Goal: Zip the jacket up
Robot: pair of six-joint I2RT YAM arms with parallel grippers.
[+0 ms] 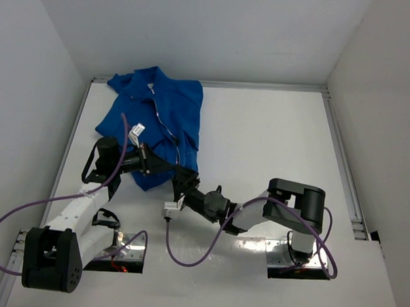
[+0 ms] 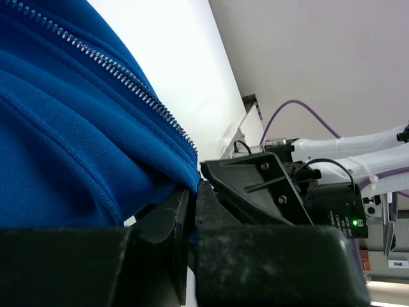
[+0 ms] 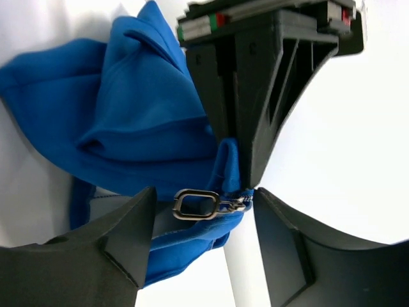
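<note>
The jacket (image 1: 155, 117) is royal-blue soft fabric. It lies crumpled on the white desk (image 1: 260, 142), in the far-left area, collar toward the back wall. A thin pale zipper line (image 1: 167, 124) runs down its front toward the near hem.

Left end effector (image 2: 193, 192): fingers together, clamped on a fold of the jacket's near hem beside the zipper. In the left wrist view, a row of silver zipper teeth (image 2: 115, 70) follows the fabric edge down to the clamp point.

Right end effector (image 3: 204, 224): fingers apart, one on each side of the hem. The silver zipper pull (image 3: 195, 204), an oblong metal loop, lies between them. No contact with either finger is visible. The clamped fold hangs directly above the pull.

In the top view, both end effectors meet at the jacket's near edge.
</note>
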